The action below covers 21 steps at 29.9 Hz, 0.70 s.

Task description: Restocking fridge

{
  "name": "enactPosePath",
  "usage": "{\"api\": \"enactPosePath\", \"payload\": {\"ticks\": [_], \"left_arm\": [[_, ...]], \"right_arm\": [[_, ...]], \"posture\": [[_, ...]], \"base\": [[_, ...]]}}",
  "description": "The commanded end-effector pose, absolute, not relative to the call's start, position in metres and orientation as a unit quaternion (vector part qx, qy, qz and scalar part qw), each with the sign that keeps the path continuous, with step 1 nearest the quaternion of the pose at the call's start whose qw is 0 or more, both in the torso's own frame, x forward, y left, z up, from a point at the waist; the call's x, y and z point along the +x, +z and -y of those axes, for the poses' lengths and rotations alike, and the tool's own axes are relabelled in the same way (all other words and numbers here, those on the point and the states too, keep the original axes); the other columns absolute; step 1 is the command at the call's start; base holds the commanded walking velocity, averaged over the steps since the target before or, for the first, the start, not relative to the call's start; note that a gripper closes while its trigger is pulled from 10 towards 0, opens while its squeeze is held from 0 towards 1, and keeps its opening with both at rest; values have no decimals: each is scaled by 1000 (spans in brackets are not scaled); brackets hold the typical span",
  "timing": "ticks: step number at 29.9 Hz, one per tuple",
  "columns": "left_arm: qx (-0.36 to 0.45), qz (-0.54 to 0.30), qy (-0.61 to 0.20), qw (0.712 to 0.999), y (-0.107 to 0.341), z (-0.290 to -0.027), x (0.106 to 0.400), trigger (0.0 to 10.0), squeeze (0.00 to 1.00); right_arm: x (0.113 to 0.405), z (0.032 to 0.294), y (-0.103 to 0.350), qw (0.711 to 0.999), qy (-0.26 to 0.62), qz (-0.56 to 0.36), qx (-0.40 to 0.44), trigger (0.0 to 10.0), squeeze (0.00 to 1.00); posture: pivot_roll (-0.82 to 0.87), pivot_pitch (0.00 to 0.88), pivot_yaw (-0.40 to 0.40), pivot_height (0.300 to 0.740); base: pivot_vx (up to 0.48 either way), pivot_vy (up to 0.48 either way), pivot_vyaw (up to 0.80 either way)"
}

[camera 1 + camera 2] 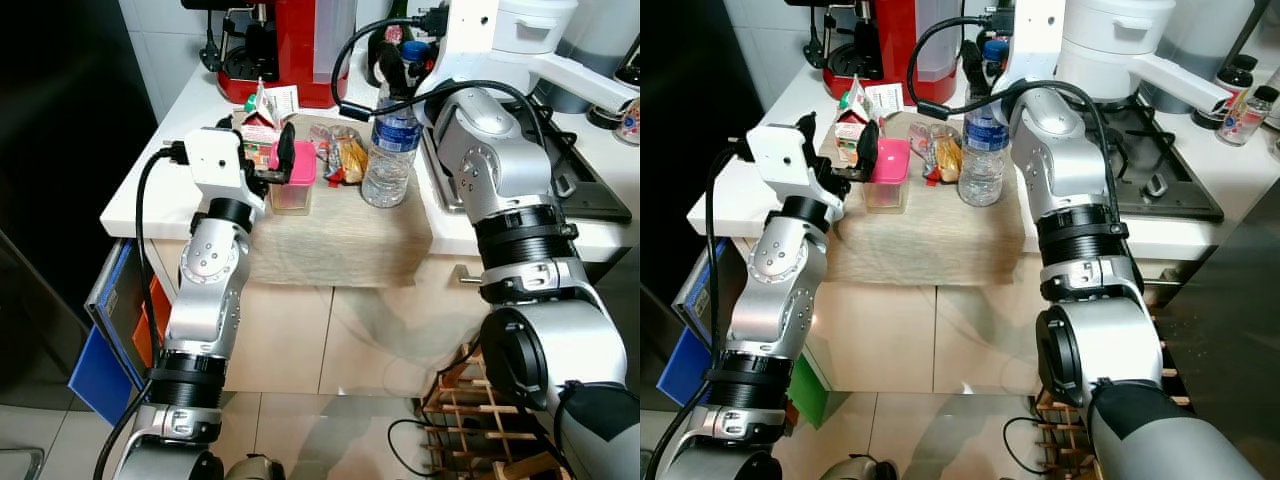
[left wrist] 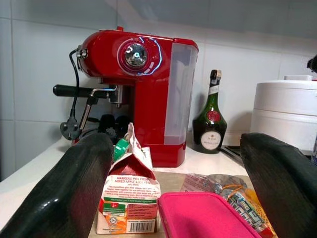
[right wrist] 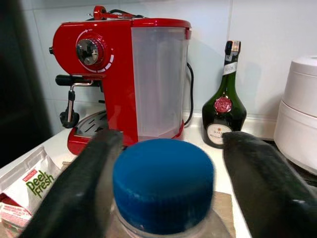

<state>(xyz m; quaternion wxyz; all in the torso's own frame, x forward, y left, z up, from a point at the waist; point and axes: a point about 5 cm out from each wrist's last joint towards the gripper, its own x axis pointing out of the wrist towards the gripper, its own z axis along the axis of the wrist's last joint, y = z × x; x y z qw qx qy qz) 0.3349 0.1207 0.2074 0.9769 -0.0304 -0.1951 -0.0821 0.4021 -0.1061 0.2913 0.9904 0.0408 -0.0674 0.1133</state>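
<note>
Two grippers are raised over the counter [image 1: 130, 205], each spread wide and closed on nothing; the left gripper [image 1: 272, 160] is set about the pink-lidded container [image 1: 293, 178], which stands on the beige cloth [image 1: 340, 235] near the counter's front edge, its black fingers [image 2: 74, 188] seen to either side of the lid with gaps left. The container is squat, and its lid lies flat and faces up; no strong long axis can be made out. Just behind it the juice carton [image 2: 129, 196] stands upright, its long axis vertical and its gabled top open. For a sound grasp, the fingers should be lowered past the lid onto the clear walls and centred before closing, so that the carton is not nudged. To the right, the water bottle [image 1: 390, 150] stands upright, its blue cap [image 3: 163, 183] pointing up between the parted fingers of the right gripper [image 3: 166, 163]; the hold is judged better taken below the cap, on the neck or body. A snack packet [image 1: 345, 155] lies between container and bottle. Farther back the red coffee machine [image 2: 133, 94] and a green bottle [image 2: 210, 121] are seen against the tiles.
</note>
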Motion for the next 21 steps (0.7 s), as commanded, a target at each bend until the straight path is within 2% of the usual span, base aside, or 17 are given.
{"api": "enactPosePath", "payload": {"ticks": [1, 13, 21], "left_arm": [[-27, 195, -84, 977, 207, -119, 334, 10000, 0], [-6, 173, -80, 982, 201, -116, 337, 10000, 0], [-4, 178, -85, 980, 203, -112, 338, 10000, 0]], "right_arm": [[402, 107, 280, 992, 113, 45, 40, 0, 0], [397, 113, 254, 991, 109, 68, 22, 0, 0], [391, 127, 289, 980, 86, 179, 22, 0, 0]], "posture": [[13, 0, -24, 740], [4, 0, -22, 740], [0, 0, -16, 740]], "base": [[0, 0, 0], [0, 0, 0], [0, 0, 0]]}}
